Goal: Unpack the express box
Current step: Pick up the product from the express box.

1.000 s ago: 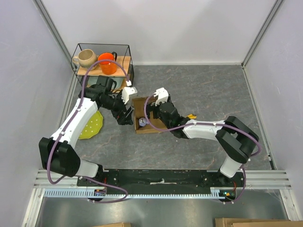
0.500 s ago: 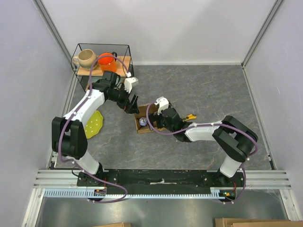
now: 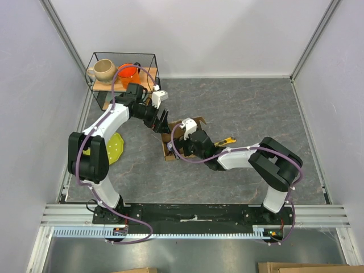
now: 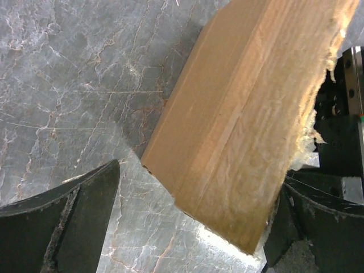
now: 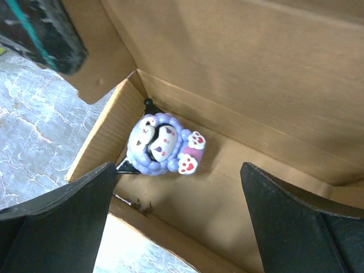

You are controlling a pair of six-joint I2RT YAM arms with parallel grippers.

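The express box [image 3: 168, 151] lies open in the middle of the table, one brown flap [image 3: 191, 121] raised at the back. In the right wrist view its inside [image 5: 239, 170] holds a small purple toy [image 5: 162, 145] with a white face and paw prints, near a corner. My right gripper [image 5: 182, 222] hangs open over the box floor, and the toy lies just beyond its fingers, apart from them. My left gripper [image 4: 193, 224] is open at the box's back edge, with a cardboard panel [image 4: 244, 114] reaching between its fingers on the right-hand side.
A wire basket [image 3: 153, 68] at the back left holds a beige mug [image 3: 103, 69] and an orange mug [image 3: 127, 73]. A green plate [image 3: 114, 149] lies left of the box. A yellow and black tool [image 3: 228, 140] lies right of it.
My left gripper has swung from the box's left side to its back edge. My right gripper has come down over the open box. The back flap now stands further open.
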